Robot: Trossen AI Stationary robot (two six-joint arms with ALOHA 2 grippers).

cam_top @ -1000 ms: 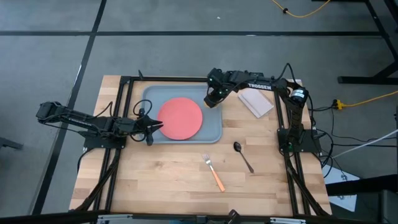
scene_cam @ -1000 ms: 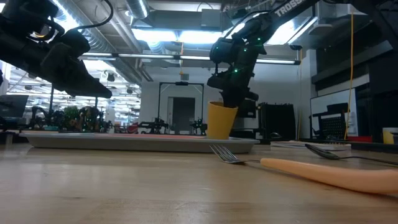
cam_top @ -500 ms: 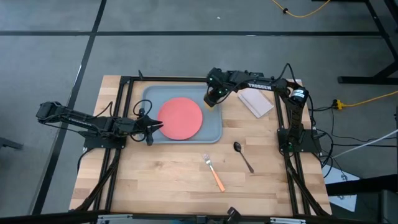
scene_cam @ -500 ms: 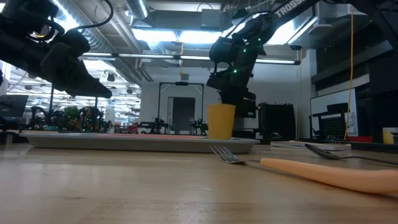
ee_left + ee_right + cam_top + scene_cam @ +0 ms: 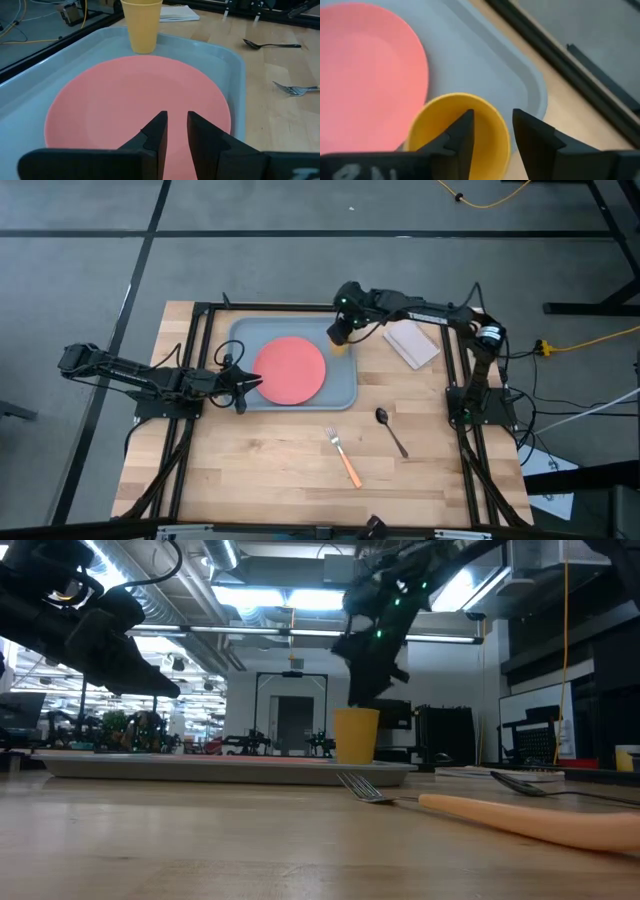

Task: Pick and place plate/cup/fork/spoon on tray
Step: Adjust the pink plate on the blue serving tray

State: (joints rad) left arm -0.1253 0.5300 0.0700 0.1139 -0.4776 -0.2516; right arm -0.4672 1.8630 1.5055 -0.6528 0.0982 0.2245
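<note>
The grey-blue tray (image 5: pixel 340 387) lies at the table's far middle, and the pink plate (image 5: pixel 290 370) rests flat in it. The yellow cup (image 5: pixel 342 348) stands upright on its base in the tray's far right corner. My right gripper (image 5: pixel 492 117) hangs open just above the cup (image 5: pixel 356 735), one finger over its hollow and one beyond its rim. My left gripper (image 5: pixel 176 125) hovers level over the plate's left edge, with a narrow gap between its fingers and nothing in it. The orange-handled fork (image 5: pixel 345 460) and the dark spoon (image 5: pixel 391 430) lie on the bare wood nearer the front.
A white folded napkin (image 5: pixel 412 343) lies right of the tray. Black frame rails run along the table's left, right and far sides. Bare wood spreads around the fork and spoon toward the near edge.
My right gripper has opened, let go of the cup and risen a little above it. The cup, slightly tilted a second ago, now stands upright on the tray.
</note>
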